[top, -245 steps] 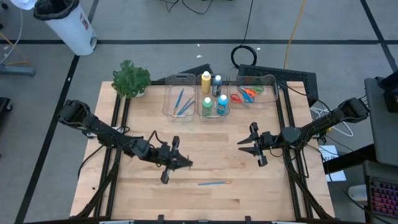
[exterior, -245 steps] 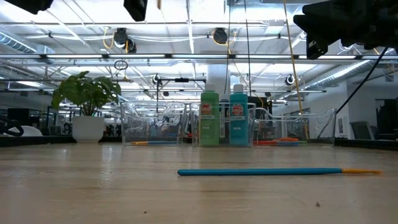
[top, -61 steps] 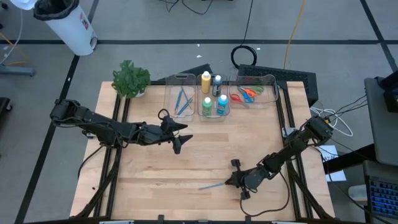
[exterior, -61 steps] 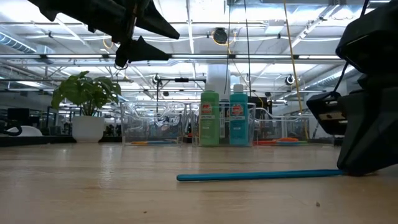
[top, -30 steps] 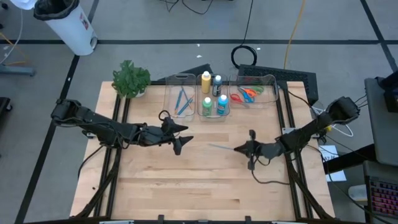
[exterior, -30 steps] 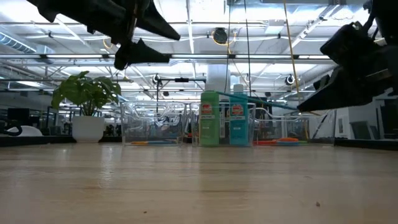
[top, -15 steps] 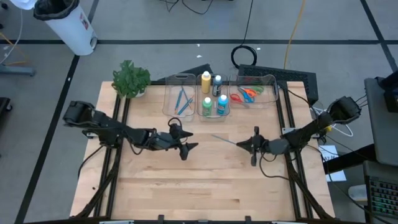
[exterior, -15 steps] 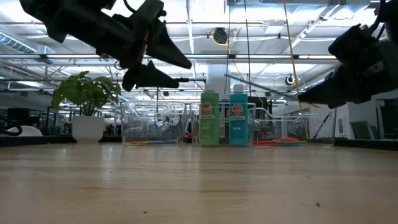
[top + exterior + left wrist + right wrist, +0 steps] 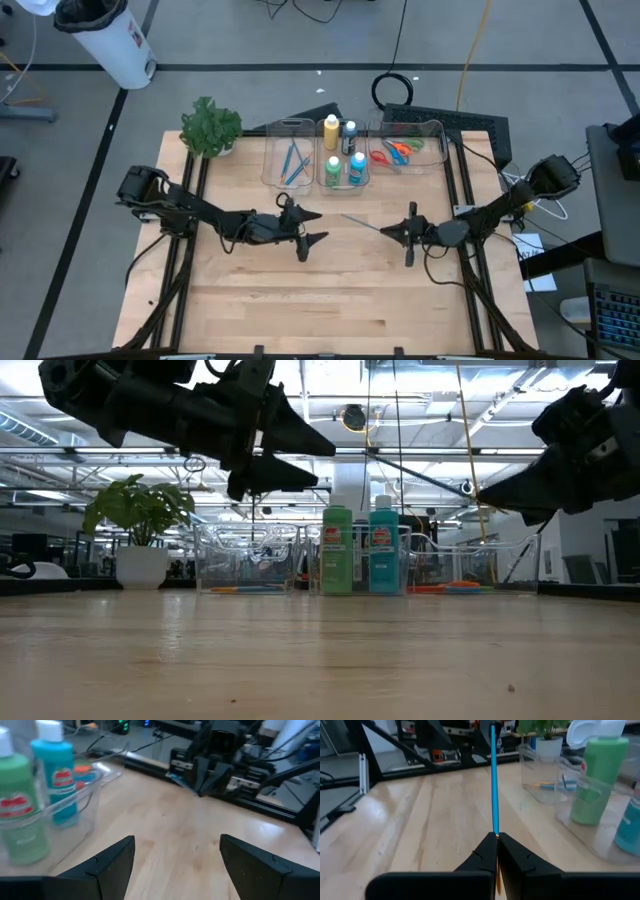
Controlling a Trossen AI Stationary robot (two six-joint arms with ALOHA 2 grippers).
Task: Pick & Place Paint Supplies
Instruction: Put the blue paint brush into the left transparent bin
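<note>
My right gripper point(image 9: 402, 232) hangs above the table's right middle, shut on a thin blue paintbrush point(image 9: 368, 222), whose shaft point(image 9: 493, 780) sticks out ahead of the fingers toward the table's left and far side. My left gripper point(image 9: 315, 232) is open above the table's middle, its fingertips facing the brush's free end, with nothing between them point(image 9: 177, 857). Three more blue brushes lie in the left clear bin point(image 9: 291, 160). Yellow, dark, green and blue paint bottles point(image 9: 343, 160) stand in the middle bin. Orange and green scissors point(image 9: 398, 150) lie in the right bin. My right gripper pinches the brush's orange end point(image 9: 496, 838) between its two fingertips. The fingers come from the table's right, and the brush runs on along them. It is lifted clear of the table, its free end point(image 9: 370, 457) tilted upward.
A leafy plant point(image 9: 210, 127) stands at the far left corner. The three clear bins line the far edge. The wooden table top point(image 9: 330, 290) lies bare between the arms and the near edge. Cables and a dark mat lie beyond the far right corner.
My left gripper, still open, has gone toward the table's right and a little toward its near edge, closer to the brush's free end. My right gripper has shifted slightly right and tipped the brush's free end higher and farther; the brush stays clear of the table.
</note>
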